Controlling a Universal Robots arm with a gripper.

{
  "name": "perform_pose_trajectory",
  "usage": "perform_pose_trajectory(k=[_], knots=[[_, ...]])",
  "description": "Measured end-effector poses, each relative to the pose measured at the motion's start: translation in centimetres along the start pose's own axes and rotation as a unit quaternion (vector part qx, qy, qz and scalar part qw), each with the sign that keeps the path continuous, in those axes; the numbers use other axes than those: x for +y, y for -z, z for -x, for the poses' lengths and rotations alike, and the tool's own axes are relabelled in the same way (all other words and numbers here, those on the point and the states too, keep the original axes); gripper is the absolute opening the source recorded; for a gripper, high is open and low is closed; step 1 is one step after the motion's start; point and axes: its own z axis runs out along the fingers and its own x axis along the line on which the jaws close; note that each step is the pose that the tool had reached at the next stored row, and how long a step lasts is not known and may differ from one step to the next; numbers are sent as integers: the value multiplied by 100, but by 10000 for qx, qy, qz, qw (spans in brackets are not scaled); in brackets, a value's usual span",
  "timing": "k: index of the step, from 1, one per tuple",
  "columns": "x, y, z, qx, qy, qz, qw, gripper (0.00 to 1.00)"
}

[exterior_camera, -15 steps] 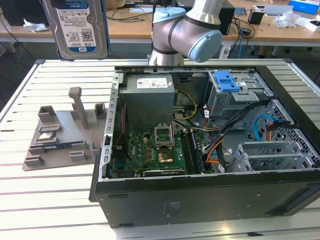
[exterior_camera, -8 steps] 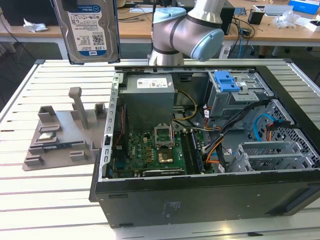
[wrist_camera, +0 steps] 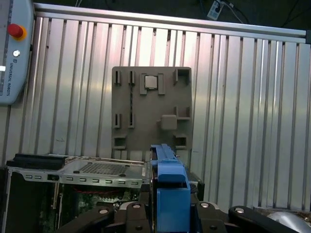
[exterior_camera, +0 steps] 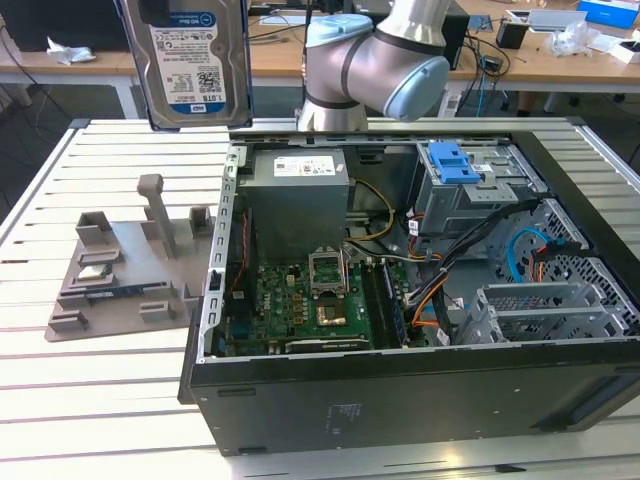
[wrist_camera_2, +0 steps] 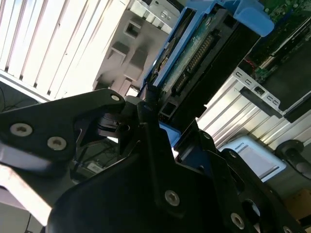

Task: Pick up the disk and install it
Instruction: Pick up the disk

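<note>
The disk [exterior_camera: 190,60], silver-grey with a blue-and-white label, hangs upright high over the slatted table [exterior_camera: 120,380], toward the exterior view's left of the open computer case [exterior_camera: 400,385]. In both wrist views my gripper [wrist_camera: 170,211] [wrist_camera_2: 155,109] is shut on the disk, with black fingers [wrist_camera: 216,213] on either side of it. The disk's blue side rail [wrist_camera: 170,187] faces the first wrist camera. The second wrist view shows the disk's circuit-board side and connector edge [wrist_camera_2: 204,48].
A grey fixture plate [exterior_camera: 120,270] with posts lies on the table beside the case. Inside the case are a grey metal box [exterior_camera: 297,200], a motherboard [exterior_camera: 320,305], a drive cage with a blue latch handle [exterior_camera: 452,162] and cables. A teach pendant [wrist_camera: 14,48] lies at the table's edge.
</note>
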Motion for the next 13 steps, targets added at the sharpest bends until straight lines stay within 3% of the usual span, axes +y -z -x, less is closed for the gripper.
perform_pose_trajectory(k=[5,13], knots=[[-105,4,-36,-1,0,2,10000,37],[-411,18,-83,-1,0,7,10000,37]])
